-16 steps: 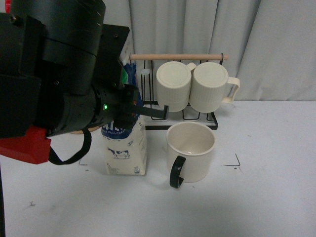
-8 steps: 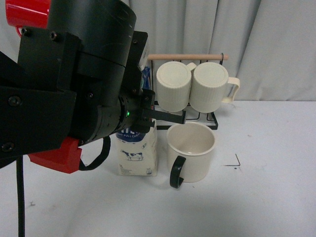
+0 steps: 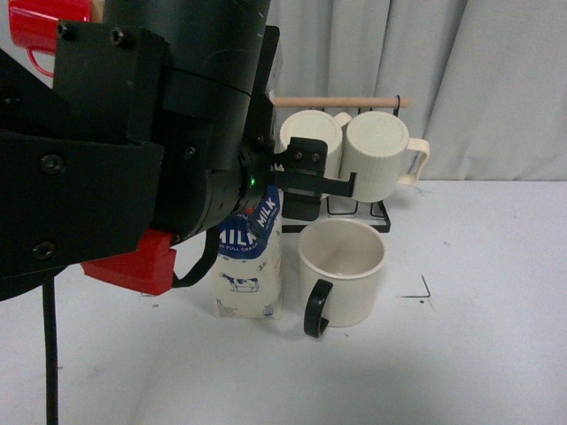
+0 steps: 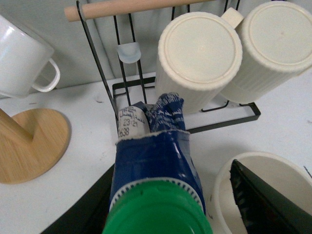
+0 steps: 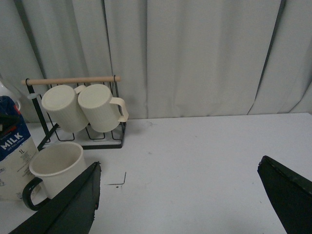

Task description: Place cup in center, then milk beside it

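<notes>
1. The milk (image 3: 249,266) had slid across the table (image 3: 478,354) toward the cup (image 3: 341,270) over the last second and now stood upright just beside it.
2. The left end effector (image 4: 165,204) still pinched the carton's top.
3. The right end effector (image 5: 180,204) sat spread and empty, well apart from the cup.
4. Likely only release remained.

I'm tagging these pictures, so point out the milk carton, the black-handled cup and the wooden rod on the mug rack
milk carton (image 3: 249,266), front view, on its white front near the cow picture.
black-handled cup (image 3: 347,283), front view, on its cream side wall.
wooden rod (image 4: 126,7), left wrist view, along its middle.
</notes>
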Motion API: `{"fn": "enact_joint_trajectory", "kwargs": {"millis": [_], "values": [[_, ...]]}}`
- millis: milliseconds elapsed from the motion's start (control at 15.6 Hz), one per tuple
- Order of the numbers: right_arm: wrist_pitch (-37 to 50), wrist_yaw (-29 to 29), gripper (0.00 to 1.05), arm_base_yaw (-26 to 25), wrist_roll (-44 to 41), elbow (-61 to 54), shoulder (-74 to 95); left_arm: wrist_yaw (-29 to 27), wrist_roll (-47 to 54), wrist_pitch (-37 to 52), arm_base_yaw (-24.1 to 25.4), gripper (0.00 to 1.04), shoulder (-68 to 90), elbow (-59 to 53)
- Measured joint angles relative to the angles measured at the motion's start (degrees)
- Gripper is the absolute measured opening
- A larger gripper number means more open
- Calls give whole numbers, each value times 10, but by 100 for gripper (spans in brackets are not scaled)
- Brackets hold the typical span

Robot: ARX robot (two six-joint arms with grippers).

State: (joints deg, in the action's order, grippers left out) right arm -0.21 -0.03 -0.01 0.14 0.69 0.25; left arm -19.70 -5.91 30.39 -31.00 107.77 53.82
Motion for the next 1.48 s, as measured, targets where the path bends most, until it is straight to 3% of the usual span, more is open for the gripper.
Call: {"fn": "enact_joint_trajectory", "kwargs": {"millis": [193, 386, 578, 643, 707, 771, 1092, 1157, 1478], "values": [[0, 0, 98, 0, 0, 0, 0, 42, -43, -2, -10, 97, -88, -55], [0, 0, 98, 0, 0, 0, 0, 61, -67, 27, -23, 98, -216, -130], [0, 0, 98, 0, 0, 0, 0, 76, -79, -5, 3, 98, -327, -201], [0, 0, 98, 0, 0, 0, 0, 47, -66, 23, 13, 95, -363, -234], [0, 0, 98, 0, 0, 0, 0, -28, -20, 109, 27, 83, -395, -284], [0, 0, 98, 0, 0, 0, 0, -47, 12, 136, 52, 72, -428, -324], [0, 0, 98, 0, 0, 0, 0, 47, 49, 102, 161, 10, -572, -442], [0, 0, 98, 0, 0, 0, 0, 61, 48, 92, 176, 2, -596, -455], [0, 0, 98, 0, 0, 0, 0, 123, 50, 17, 239, 2, -716, -503]]}}
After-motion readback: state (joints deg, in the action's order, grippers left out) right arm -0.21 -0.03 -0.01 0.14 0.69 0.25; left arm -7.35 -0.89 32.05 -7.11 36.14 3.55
